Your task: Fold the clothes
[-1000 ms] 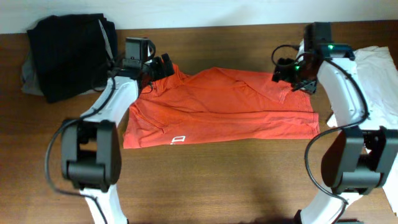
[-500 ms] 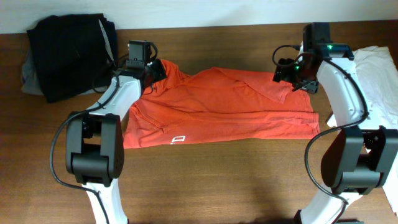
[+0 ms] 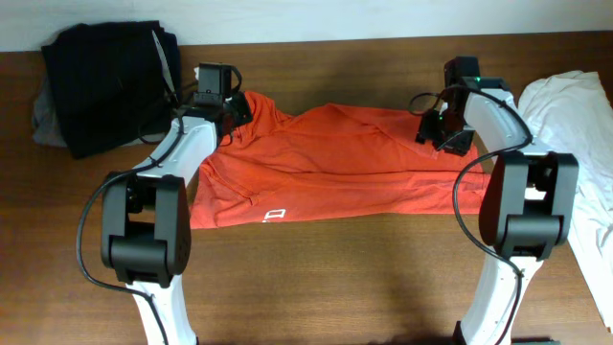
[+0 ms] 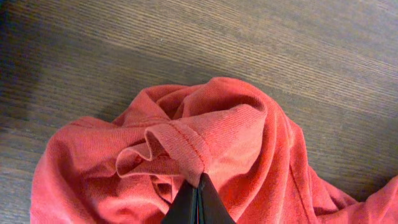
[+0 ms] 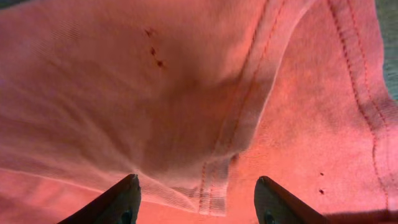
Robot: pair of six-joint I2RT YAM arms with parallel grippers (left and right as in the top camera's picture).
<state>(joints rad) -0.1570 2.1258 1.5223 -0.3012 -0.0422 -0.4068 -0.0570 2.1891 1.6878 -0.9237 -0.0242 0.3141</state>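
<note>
The clothes (image 3: 335, 168), a red-orange T-shirt with a small white print near its front edge, lie spread across the middle of the wooden table (image 3: 335, 287). My left gripper (image 3: 239, 107) is at the shirt's back left corner. In the left wrist view the left gripper (image 4: 198, 180) is shut on a ribbed, stitched fold of the shirt (image 4: 236, 124), which bunches up ahead of it. My right gripper (image 3: 437, 130) is over the shirt's back right part. In the right wrist view the right gripper (image 5: 196, 183) stands open, its fingers astride a seamed edge of the shirt (image 5: 124, 93).
A black-and-grey garment pile (image 3: 105, 81) sits at the back left corner, close to my left arm. A white cloth (image 3: 575, 110) lies at the right edge of the table, beside my right arm. Bare wood shows in front of the shirt.
My left gripper has shut on the shirt's fold at the back left. My right gripper has moved down onto the shirt, and its jaws have narrowed a little.
</note>
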